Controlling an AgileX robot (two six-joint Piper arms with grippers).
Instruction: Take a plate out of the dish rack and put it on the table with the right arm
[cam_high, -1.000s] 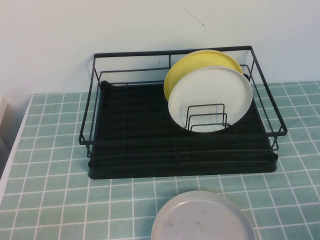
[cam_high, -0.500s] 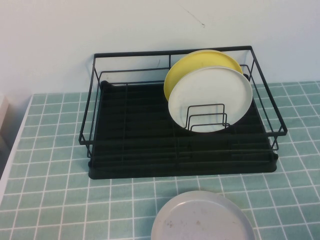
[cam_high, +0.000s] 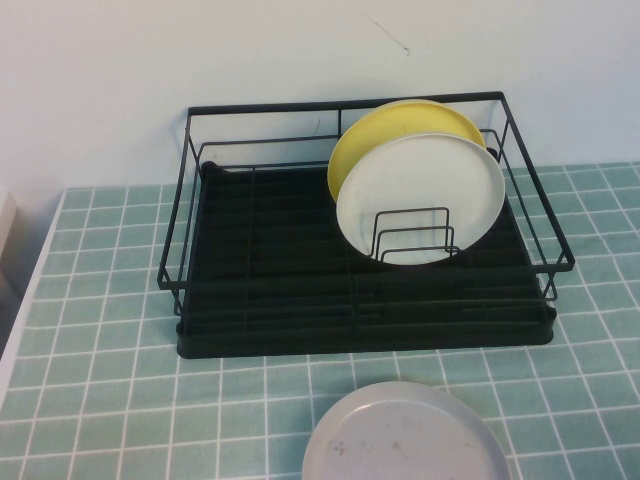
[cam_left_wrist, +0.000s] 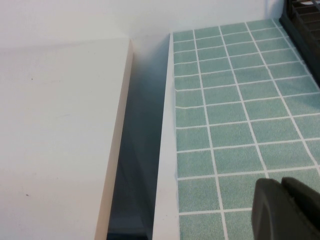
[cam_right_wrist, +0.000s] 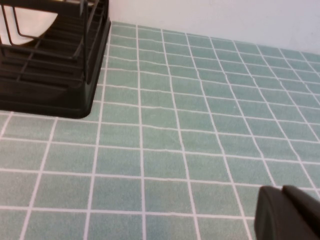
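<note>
The white plate (cam_high: 420, 198) stands on edge in the right half of the dish rack (cam_high: 265, 270), leaning against the wire dividers (cam_high: 412, 235), with a yellow plate (cam_high: 385, 130) just behind it. The rack sits on the green tiled table (cam_high: 100, 330), and a grey speckled plate (cam_high: 405, 435) lies flat near the front edge. Neither arm appears in the high view. The right wrist view shows only a dark tip of the right gripper (cam_right_wrist: 287, 215) over bare tiles beside the rack's corner; whether it is open cannot be told. The left gripper (cam_left_wrist: 285, 210) hovers near the table's left edge, equally unreadable.
</note>
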